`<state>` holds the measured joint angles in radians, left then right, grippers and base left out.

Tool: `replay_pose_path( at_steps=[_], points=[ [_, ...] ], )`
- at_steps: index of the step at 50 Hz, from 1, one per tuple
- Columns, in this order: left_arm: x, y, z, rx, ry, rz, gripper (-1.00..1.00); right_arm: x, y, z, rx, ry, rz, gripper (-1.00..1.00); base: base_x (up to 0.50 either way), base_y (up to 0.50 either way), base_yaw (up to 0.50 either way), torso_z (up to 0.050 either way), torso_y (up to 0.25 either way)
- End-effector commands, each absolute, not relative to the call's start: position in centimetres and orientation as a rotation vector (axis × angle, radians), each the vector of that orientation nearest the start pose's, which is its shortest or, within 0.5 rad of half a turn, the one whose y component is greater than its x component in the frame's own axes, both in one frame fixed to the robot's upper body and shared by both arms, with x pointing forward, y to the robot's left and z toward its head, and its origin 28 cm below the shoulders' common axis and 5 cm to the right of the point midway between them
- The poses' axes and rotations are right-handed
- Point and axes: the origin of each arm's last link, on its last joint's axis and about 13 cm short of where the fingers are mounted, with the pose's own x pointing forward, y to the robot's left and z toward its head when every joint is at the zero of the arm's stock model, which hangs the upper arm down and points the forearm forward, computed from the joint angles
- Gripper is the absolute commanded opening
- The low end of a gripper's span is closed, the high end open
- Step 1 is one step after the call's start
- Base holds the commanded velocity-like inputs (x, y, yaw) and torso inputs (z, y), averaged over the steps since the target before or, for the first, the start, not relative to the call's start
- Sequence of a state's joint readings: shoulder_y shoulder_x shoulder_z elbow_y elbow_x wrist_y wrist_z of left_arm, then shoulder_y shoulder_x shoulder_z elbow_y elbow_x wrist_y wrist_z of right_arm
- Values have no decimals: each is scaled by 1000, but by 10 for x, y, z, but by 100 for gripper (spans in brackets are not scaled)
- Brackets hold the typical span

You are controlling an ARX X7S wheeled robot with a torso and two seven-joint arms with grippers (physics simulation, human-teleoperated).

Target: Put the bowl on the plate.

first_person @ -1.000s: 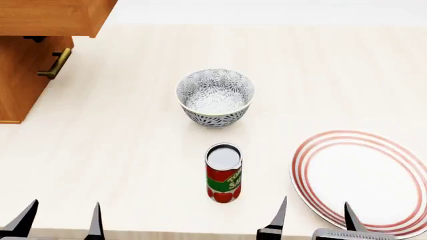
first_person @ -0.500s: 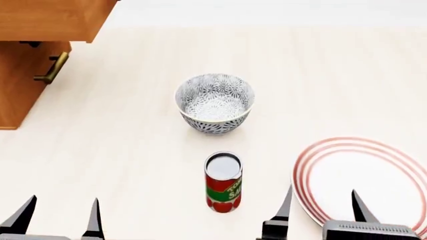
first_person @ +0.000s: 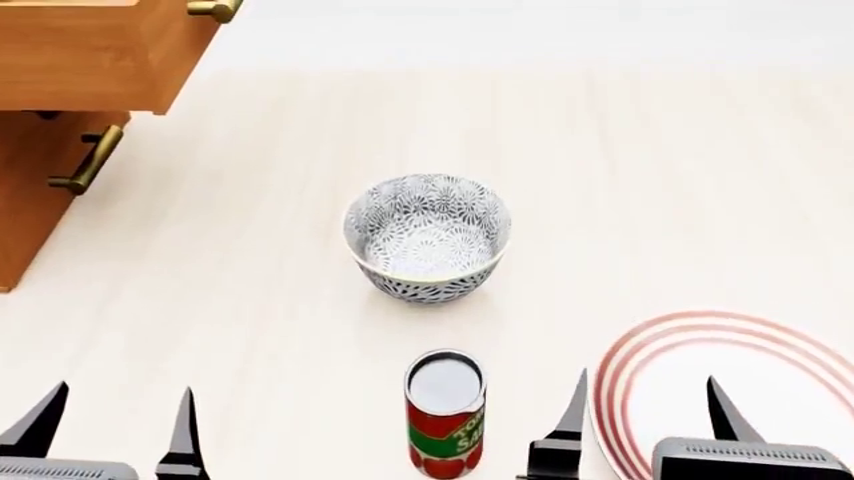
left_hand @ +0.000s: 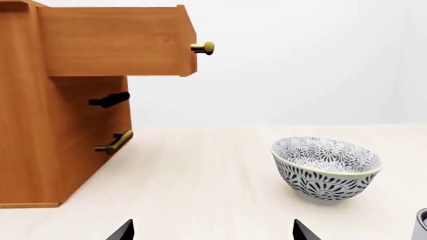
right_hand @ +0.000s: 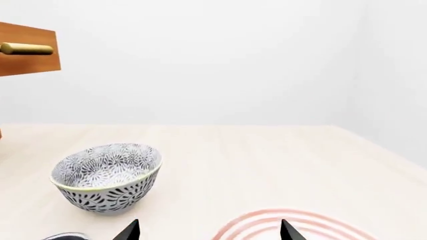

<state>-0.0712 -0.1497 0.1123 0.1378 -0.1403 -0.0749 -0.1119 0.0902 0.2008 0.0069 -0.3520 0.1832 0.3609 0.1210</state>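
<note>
At the far left, well beyond the left gripper (first_person: 114, 425), stands the orange-brown wooden cabinet (first_person: 47, 150) with brass handles and a drawer pulled out. That gripper hangs low over the pale wooden tabletop (first_person: 667, 180), jaws spread wide, holding nothing. Ahead and between the two grippers sits the small deep white bowl with grey floral pattern (first_person: 427, 237), upright and untouched. Nearer, the red tomato-sauce can (first_person: 445, 413) stands just to the inner side of the right gripper (first_person: 647, 410), which is also spread wide and empty. Partly beneath that gripper lies the large flat white plate with red rings (first_person: 801, 340). Over the last second everything has slid down the head view while the grippers kept their place: probably the view moved and no reach has begun, so the bowl remains to be grasped.
</note>
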Motion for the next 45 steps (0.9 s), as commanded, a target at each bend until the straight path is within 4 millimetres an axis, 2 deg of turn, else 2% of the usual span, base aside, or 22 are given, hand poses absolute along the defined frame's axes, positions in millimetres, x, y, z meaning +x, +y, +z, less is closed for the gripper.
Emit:
replay_pose_path(
  at_steps=[1, 30, 45],
  points=[
    [227, 215, 53, 3, -113, -18, 100, 225, -134, 86, -23, -73, -60, 100, 172, 0, 0, 0, 0],
    [226, 215, 54, 1, -114, -16, 100, 222, -135, 90, -24, -73, -49, 100, 173, 0, 0, 0, 0],
    [226, 216, 49, 0, -116, -15, 100, 222, -134, 89, -17, -65, -41, 100, 172, 0, 0, 0, 0]
  ],
)
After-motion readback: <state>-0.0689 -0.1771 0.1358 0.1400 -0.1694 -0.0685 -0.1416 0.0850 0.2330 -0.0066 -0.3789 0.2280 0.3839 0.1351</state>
